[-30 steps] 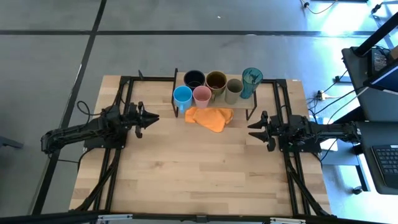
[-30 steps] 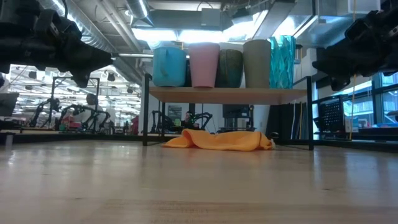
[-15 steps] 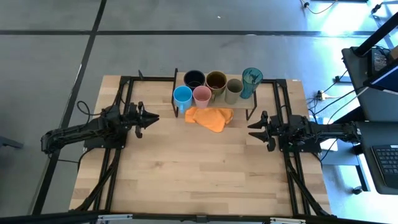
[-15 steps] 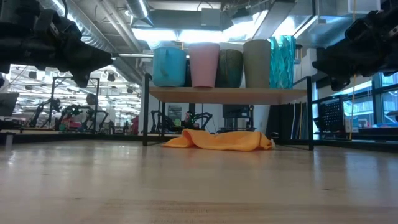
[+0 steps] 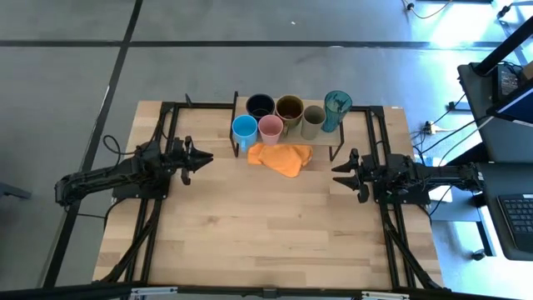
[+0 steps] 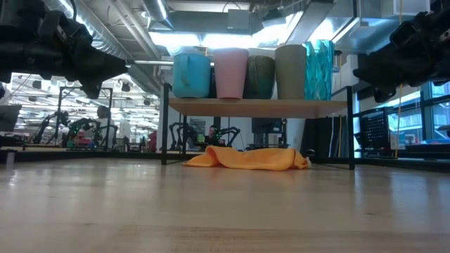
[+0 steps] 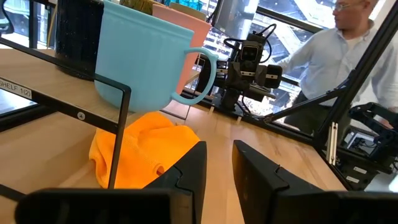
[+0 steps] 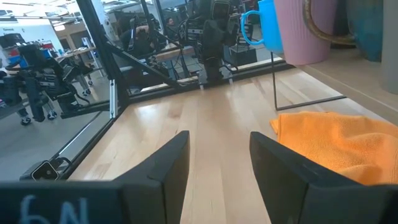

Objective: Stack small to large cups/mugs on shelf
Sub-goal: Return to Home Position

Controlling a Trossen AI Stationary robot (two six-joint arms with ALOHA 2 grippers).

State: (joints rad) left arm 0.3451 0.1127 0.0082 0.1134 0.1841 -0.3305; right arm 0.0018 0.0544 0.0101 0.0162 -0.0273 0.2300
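Several cups stand upright on their bases on the shelf at the table's far middle: a light blue mug, a pink cup, a black mug, a mustard-brown mug, an olive-grey cup and a teal tumbler. My left gripper hovers open at the left, pointing level toward the shelf, with nothing between its fingers. My right gripper hovers open at the right, pointing toward the table's left, also with nothing between its fingers.
An orange cloth lies crumpled on the table under the shelf's near edge. The shelf's thin black legs stand beside it. Black frame rails run along both table sides. A person is beyond the table's right side.
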